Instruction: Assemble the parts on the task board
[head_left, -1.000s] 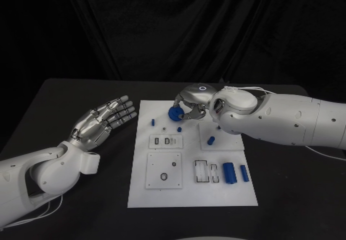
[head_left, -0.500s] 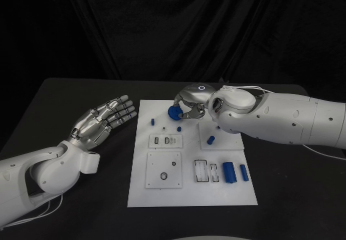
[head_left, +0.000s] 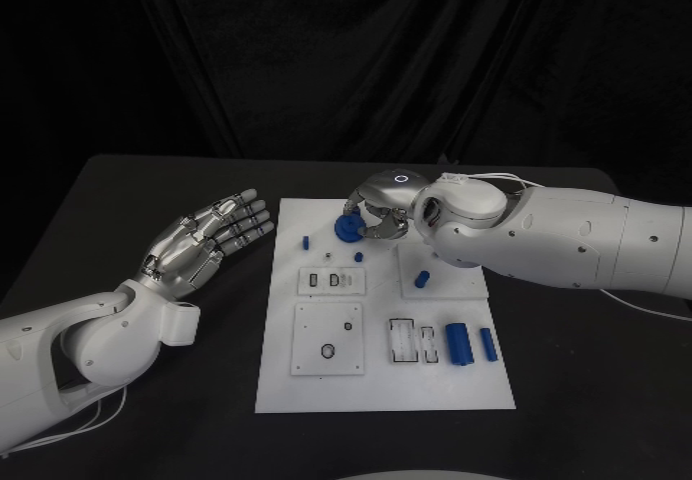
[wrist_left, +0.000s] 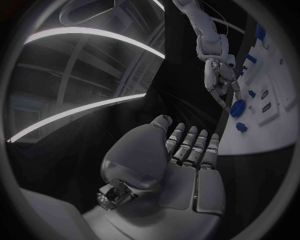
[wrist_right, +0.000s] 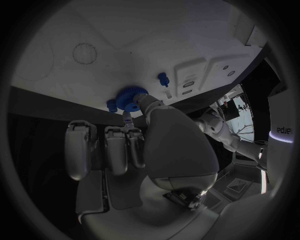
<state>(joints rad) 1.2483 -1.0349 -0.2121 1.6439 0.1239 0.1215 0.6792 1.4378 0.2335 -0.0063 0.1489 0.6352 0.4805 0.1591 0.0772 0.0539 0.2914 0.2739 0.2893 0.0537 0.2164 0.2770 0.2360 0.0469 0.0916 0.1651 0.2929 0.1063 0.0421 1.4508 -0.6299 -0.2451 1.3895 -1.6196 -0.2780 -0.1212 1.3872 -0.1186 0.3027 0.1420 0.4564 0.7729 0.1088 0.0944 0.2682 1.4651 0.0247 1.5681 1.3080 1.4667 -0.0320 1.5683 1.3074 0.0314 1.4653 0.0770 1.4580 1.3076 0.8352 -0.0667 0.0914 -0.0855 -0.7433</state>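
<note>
right hand (head_left: 378, 215): pinches a blue gear (head_left: 348, 228) in its fingertips, over the far end of the task board (head_left: 289, 390); the right wrist view shows the gear's toothed rim at the fingertips, close to the board surface
change: over the last second the hand and gear have crept slightly toward the board's far edge, grip opening slightly; board parts have not moved
meaning: likely fine alignment before seating the gear, not yet placed as far as I can tell
gear contact with board: cannot tell
left hand (head_left: 202, 245): flat and spread, palm sideways, holds nothing, off the board's left side, same pose as a second ago
small blue peg (head_left: 306, 242): on the board, just left of the gear
blue peg (head_left: 421, 279): on the raised block on the board's right half
blue cylinders (head_left: 459, 344): lie at the board's near right, untouched
risk: gear held at the fingertips only, may tilt on release
</note>
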